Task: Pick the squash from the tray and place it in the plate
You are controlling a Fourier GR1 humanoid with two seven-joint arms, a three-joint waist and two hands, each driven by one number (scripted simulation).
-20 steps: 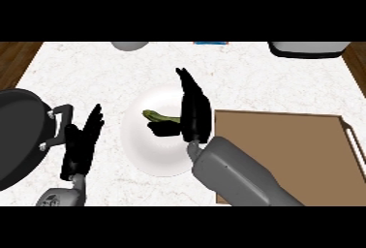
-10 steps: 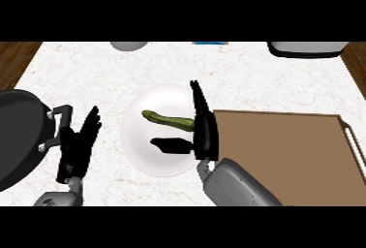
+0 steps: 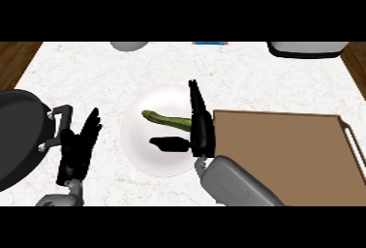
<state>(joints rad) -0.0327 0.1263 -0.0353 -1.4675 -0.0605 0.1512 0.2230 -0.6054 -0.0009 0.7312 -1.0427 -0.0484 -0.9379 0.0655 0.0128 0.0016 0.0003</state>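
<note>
The green squash (image 3: 166, 119) lies on the white plate (image 3: 154, 155) in the middle of the counter. My right hand (image 3: 199, 127) is open above the plate's right side, fingers straight and pointing away, thumb sticking out to the left; it hides the squash's right end. The brown tray (image 3: 286, 150) lies to the right of the plate with nothing showing on it. My left hand (image 3: 77, 147) rests open at the lower left, fingers up, between the plate and a black pan.
A black pan (image 3: 18, 133) with a grey handle mount sits at the left edge. A grey bowl (image 3: 129, 45), a blue item (image 3: 211, 43) and a light grey object with a dark rim (image 3: 307, 48) stand along the far edge.
My right hand has drawn back towards me and to the right, its fingers straightening. The squash now lies mostly uncovered on the plate. The left hand has barely shifted.
</note>
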